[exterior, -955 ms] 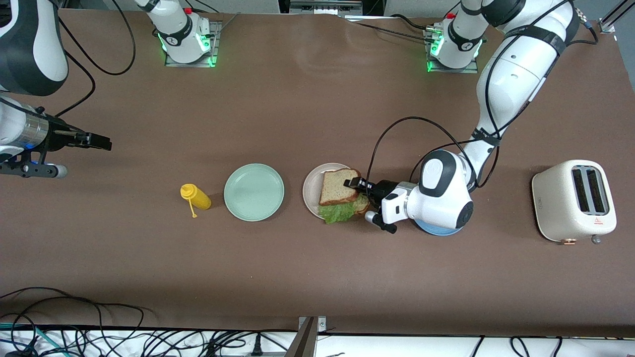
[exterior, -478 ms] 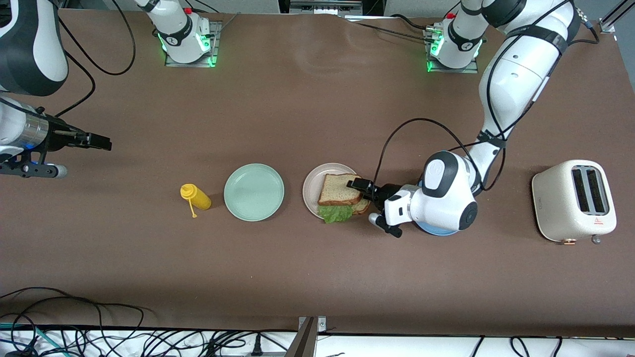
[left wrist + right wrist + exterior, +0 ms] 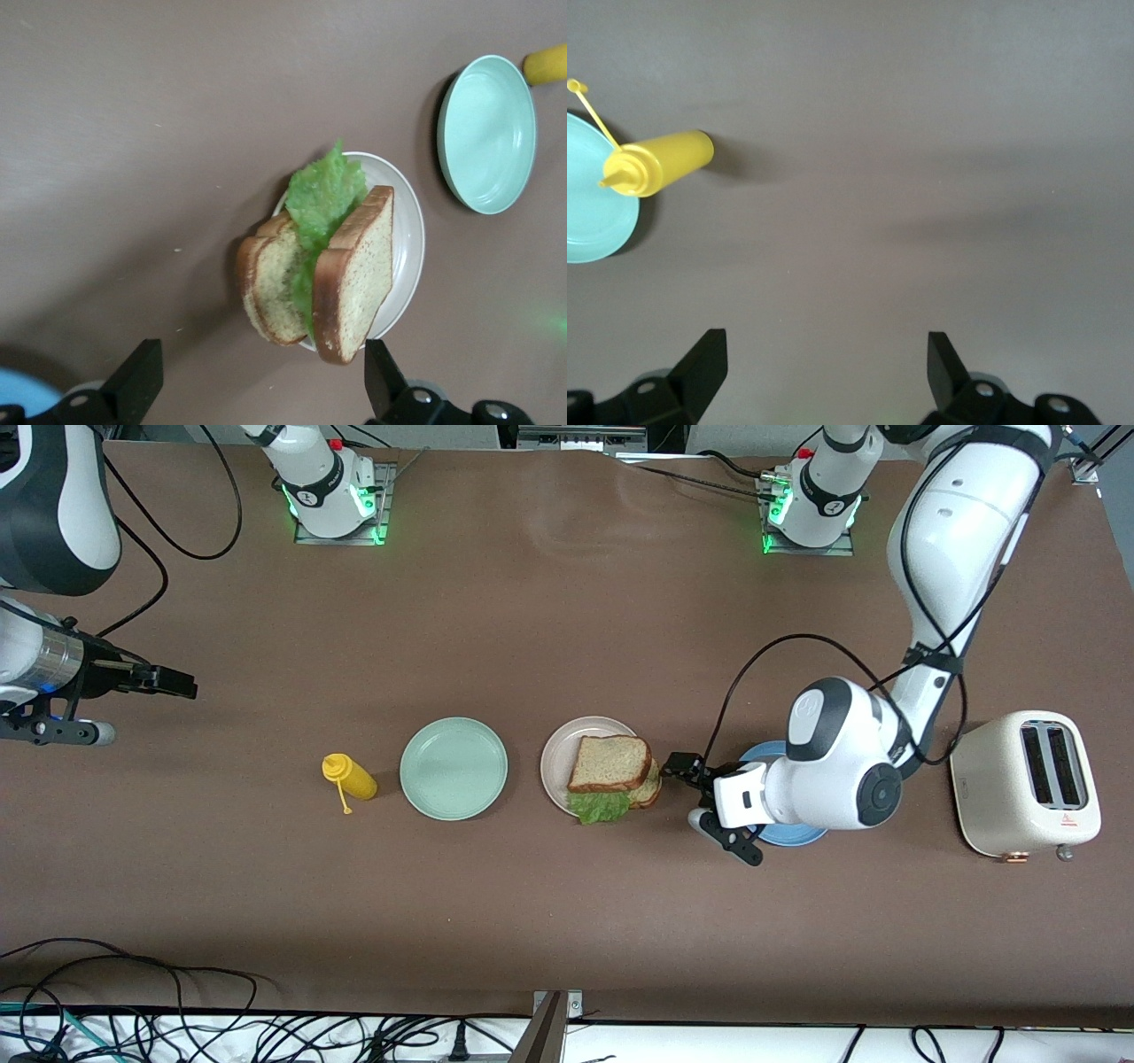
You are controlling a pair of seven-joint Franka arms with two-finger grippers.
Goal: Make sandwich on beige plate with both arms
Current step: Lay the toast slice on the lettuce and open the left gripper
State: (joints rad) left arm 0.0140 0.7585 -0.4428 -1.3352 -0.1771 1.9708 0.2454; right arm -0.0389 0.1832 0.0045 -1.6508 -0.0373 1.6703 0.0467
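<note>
Spanning the whole scene, the brown bench (image 3: 549,629) carries everything, with the two arm bases along its edge farthest from the front camera. Next in bulk, the left arm reaches low over the blue plate (image 3: 791,833), its left end effector (image 3: 693,790) spread wide and empty just beside the beige plate (image 3: 556,757), apart from the food, which suggests a release. The right arm waits near its own end of the bench, its right end effector (image 3: 824,363) likewise spread over bare surface. A cream toaster (image 3: 1025,782) sits by the left arm's end. The sandwich (image 3: 611,776) rests on the beige plate, lettuce between both slices, so assembly looks complete. Beside that plate lie the mint green plate (image 3: 453,768) and yellow squeeze bottle (image 3: 349,776).
</note>
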